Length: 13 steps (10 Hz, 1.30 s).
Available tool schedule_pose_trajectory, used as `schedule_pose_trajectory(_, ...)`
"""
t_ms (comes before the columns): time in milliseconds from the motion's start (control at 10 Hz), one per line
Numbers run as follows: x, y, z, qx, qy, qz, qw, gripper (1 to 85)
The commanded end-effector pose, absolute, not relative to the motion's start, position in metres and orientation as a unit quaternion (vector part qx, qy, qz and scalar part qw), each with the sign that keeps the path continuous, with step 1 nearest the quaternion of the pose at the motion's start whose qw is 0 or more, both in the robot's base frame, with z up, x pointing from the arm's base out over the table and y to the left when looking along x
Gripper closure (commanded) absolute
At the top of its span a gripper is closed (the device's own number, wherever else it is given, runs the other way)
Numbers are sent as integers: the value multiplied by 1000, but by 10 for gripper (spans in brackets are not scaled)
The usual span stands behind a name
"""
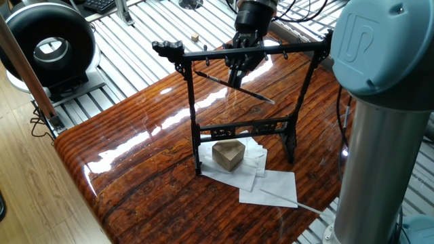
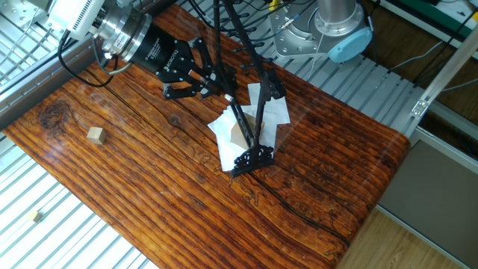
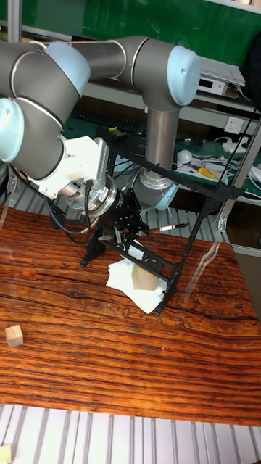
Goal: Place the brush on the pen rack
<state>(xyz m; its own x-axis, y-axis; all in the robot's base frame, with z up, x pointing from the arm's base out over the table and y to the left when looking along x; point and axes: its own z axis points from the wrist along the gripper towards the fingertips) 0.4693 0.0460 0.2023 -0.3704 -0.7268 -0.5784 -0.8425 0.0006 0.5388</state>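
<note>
Brush [image 1: 234, 88] is held in the end effector [image 1: 239, 69], pinched near mid-shaft; shaft runs tilted, pale tip low toward the far-right side in one fixed view. We see it just under the top crossbar of the pen rack [image 1: 193, 108], behind the frame as seen in that view, not yet hung on a peg.

Step in hand, as we judge it: approach/align phase, w/ the brush at crossbar height but no contact we can confirm. Next move calls for bringing the brush's top end up to one peg, keeping the shaft clear of the uprights, then releasing. Whether the brush has a loop we cannot tell; too small.

Rack stands mid-desk [image 1: 135, 156], nearer the right edge in one fixed view. Under it: white paper sheets [image 1: 271, 186] and a tan block [image 1: 228, 154] between the feet. A thin pale strip sticks out from the arm's base, passing in front of the paper in one fixed view, toward the near-right corner. A small wooden cube [image 2: 95, 134] sits well apart, toward the left edge in the other fixed view.

Obstacles: crossbar, pegs and ornate lower rail crowd the end effector; rack looks light, so a nudge may tip it.
</note>
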Motion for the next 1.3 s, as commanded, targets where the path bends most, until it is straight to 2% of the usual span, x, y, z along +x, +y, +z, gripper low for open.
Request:
schedule_pose_trajectory(0, 471, 48, 206, -556, 703, 438, 72, 847)
schedule_pose_trajectory(1200, 470, 46, 204, -557, 704, 435, 71, 847)
